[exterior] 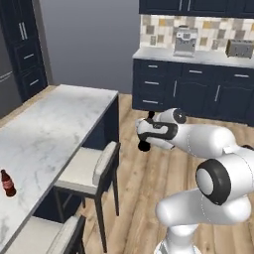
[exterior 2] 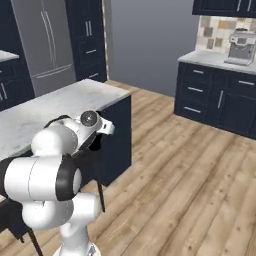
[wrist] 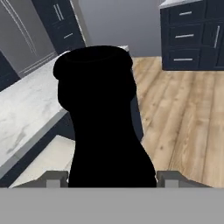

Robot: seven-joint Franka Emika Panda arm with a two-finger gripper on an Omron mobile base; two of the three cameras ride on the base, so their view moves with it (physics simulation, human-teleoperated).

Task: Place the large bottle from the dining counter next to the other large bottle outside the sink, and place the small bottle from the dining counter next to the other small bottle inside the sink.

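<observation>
Your biggest thing here is the dining counter (exterior: 54, 124), a long white marble slab on a dark blue base. It runs along the left side in the left base view, and you also see it in the right base view (exterior 2: 55, 102) behind the arm. Two stools (exterior: 94, 171) with pale seats stand tucked against its side on the wooden floor (exterior: 149, 173).

Far back you have dark blue cabinets with a marble worktop (exterior: 198, 55). A silver coffee machine (exterior: 185, 41) and a toaster (exterior: 240, 48) sit on it, well apart from each other.

Your arm is folded in front of you, over the floor beside the counter's end.

Your gripper (wrist: 112, 179) pinches the large bottle (wrist: 103, 118). In the hand view the bottle is all black, and it stands right between the two finger tips (wrist: 52, 177), touching both. It is up in the air, off the counter.

The small bottle (exterior: 7, 183) is brownish-red with a dark cap. It stands upright on the counter, near your end of it, at the left edge of the left base view
</observation>
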